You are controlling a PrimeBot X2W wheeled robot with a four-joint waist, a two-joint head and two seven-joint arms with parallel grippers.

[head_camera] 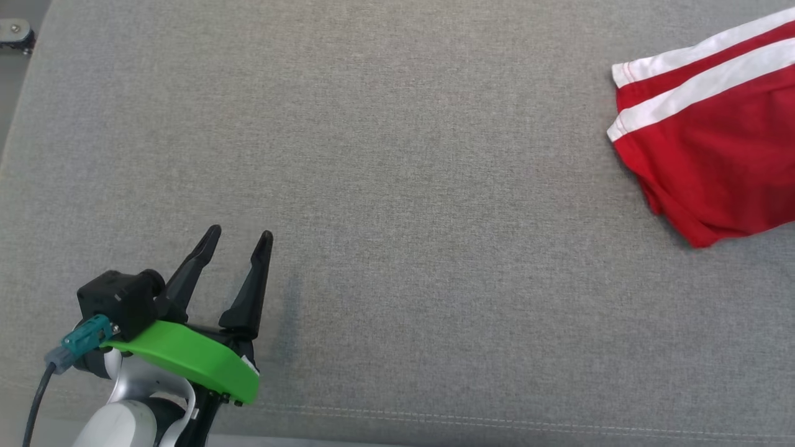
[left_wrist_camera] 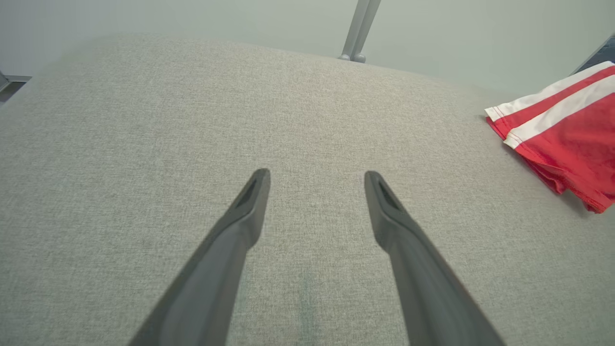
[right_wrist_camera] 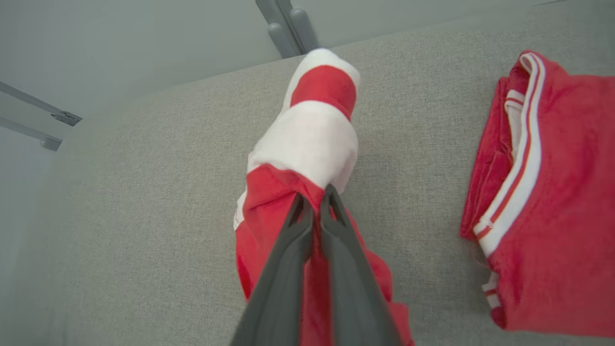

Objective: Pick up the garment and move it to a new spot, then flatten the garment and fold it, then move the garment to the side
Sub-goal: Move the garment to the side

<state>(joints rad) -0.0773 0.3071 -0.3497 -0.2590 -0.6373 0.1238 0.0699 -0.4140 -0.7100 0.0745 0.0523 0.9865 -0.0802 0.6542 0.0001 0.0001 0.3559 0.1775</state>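
Note:
The garment (head_camera: 714,136) is red with white stripes and lies at the right edge of the grey cushion in the head view; the left wrist view shows the garment (left_wrist_camera: 567,129) at its far right. In the right wrist view my right gripper (right_wrist_camera: 314,197) is shut on a bunched red-and-white fold of the garment (right_wrist_camera: 307,149), lifted off the cloth surface, while another red garment (right_wrist_camera: 552,202) lies to the right. My left gripper (head_camera: 239,239) stands open at the lower left, far from the garment, nothing between its fingers (left_wrist_camera: 250,202).
A grey fabric surface (head_camera: 397,186) spreads under everything, with a stitched seam near its front edge (head_camera: 497,422). Metal frame bars (left_wrist_camera: 358,29) stand beyond the far edge. A dark fitting (head_camera: 15,34) sits at the top left corner.

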